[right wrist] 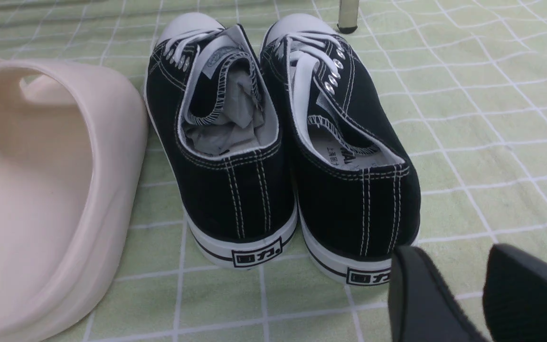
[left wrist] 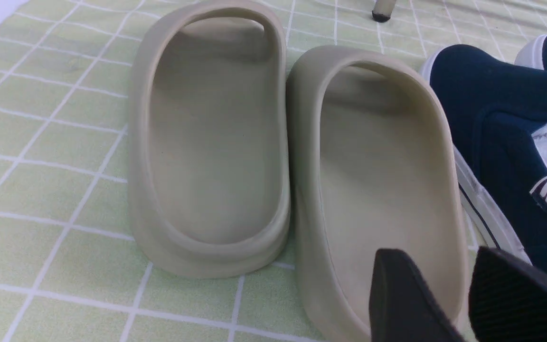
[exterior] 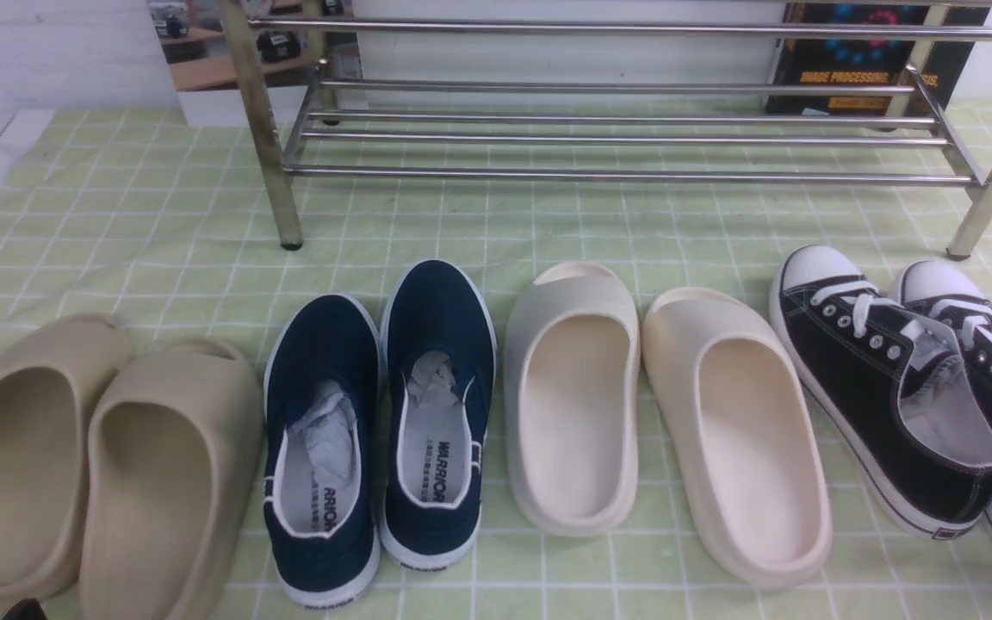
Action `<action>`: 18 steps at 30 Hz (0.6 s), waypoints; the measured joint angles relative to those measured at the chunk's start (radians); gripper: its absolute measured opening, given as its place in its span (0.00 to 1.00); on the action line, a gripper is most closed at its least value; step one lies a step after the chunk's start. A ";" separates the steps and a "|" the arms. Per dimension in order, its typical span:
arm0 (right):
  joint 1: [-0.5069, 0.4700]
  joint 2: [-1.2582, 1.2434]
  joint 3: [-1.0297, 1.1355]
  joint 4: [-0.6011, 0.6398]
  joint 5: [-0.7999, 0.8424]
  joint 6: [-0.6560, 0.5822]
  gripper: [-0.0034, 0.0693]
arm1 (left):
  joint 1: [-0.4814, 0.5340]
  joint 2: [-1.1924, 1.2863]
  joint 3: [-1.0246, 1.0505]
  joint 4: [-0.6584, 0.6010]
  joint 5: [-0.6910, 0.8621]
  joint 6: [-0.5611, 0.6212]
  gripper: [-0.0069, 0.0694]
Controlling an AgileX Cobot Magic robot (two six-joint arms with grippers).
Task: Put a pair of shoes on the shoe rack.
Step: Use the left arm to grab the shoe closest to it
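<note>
The pair of shoes, navy slip-ons with white soles and paper stuffing, stands side by side on the checked cloth, the left shoe (exterior: 321, 448) a little nearer than the right shoe (exterior: 436, 405). The chrome shoe rack (exterior: 616, 138) stands behind them, and its shelves hold no shoes. My left gripper (left wrist: 437, 256) is open and holds nothing. It hovers over the heel of a beige slide (left wrist: 378, 171), about a slide's width left of the navy shoe (left wrist: 501, 118). Only its tips (exterior: 1, 611) show in the front view. My right gripper (right wrist: 451, 251) is open behind the heel of a black sneaker (right wrist: 354, 190).
Two beige slides (exterior: 100, 465) lie left of the navy pair and two cream slides (exterior: 651, 413) lie right of it. Black lace-up sneakers (exterior: 909, 396) sit at the far right. A dark book (exterior: 858, 60) leans behind the rack. A rack leg (exterior: 276, 172) stands beyond the navy shoes.
</note>
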 joint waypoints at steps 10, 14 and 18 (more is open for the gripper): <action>0.000 0.000 0.000 0.000 0.000 0.000 0.38 | 0.000 0.000 0.000 -0.089 -0.020 0.000 0.40; 0.000 0.000 0.000 0.000 0.000 0.000 0.38 | 0.000 0.000 0.000 -0.089 -0.020 0.000 0.40; 0.000 0.000 0.000 0.000 0.000 0.000 0.38 | 0.000 0.000 0.000 -0.148 -0.021 0.000 0.40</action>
